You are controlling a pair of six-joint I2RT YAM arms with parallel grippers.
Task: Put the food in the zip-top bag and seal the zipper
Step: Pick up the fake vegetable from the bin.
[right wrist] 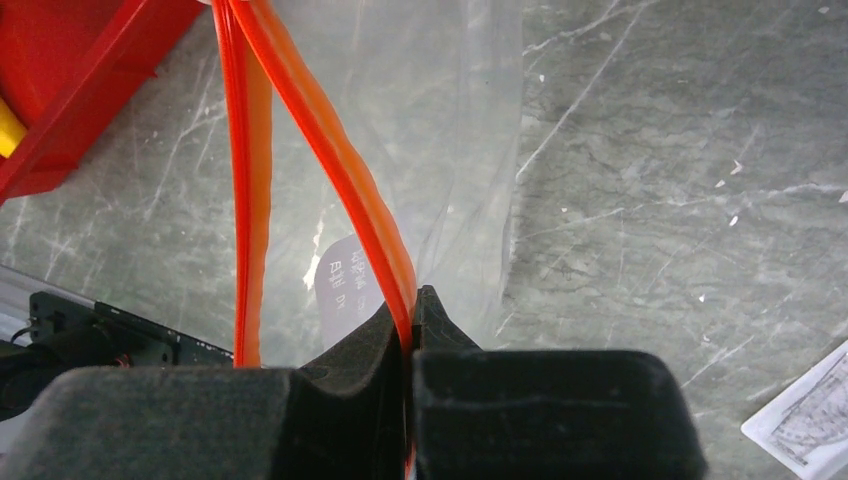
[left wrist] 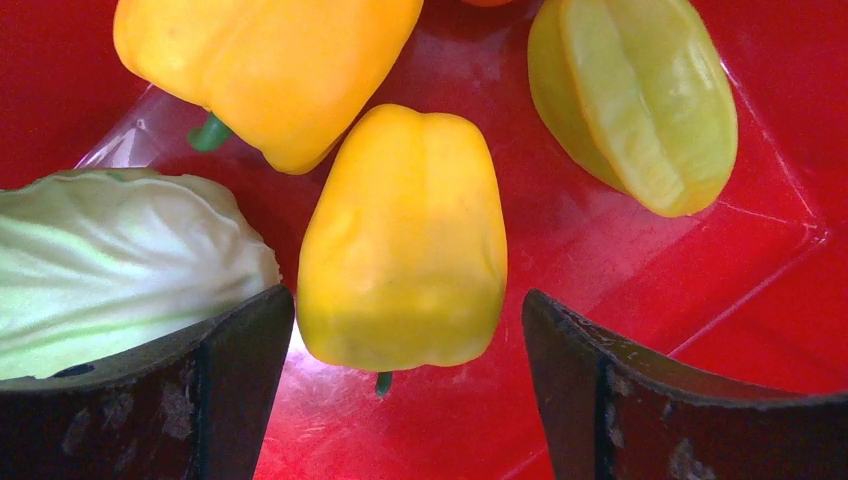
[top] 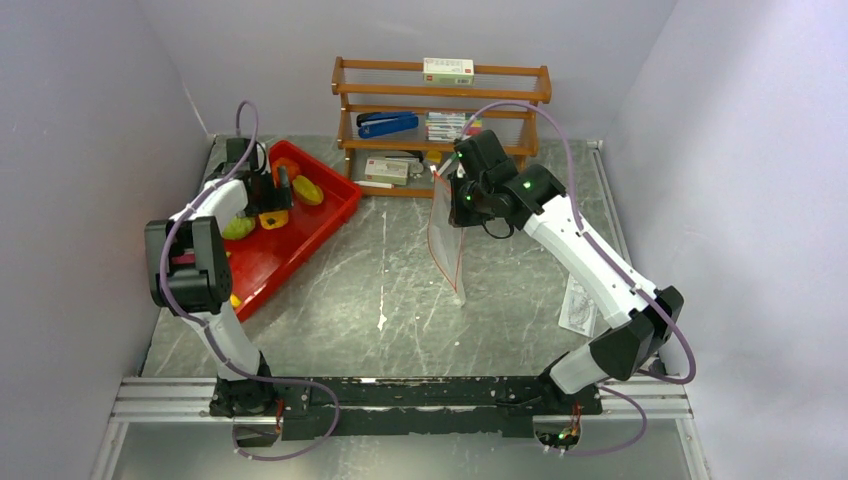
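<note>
Grey veined table (top: 400, 330) sits between pale lilac walls (top: 80, 120), wooden shelf (top: 500, 95) behind.

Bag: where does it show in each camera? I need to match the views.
Top: the bag hangs at centre from the right tool.
Left wrist: not in it.
Right wrist: upper middle, clear film, its orange zipper pinched in the right tool.
Shared landmark: the red tray, left in top, background in left wrist, top-left corner in right wrist.
</note>
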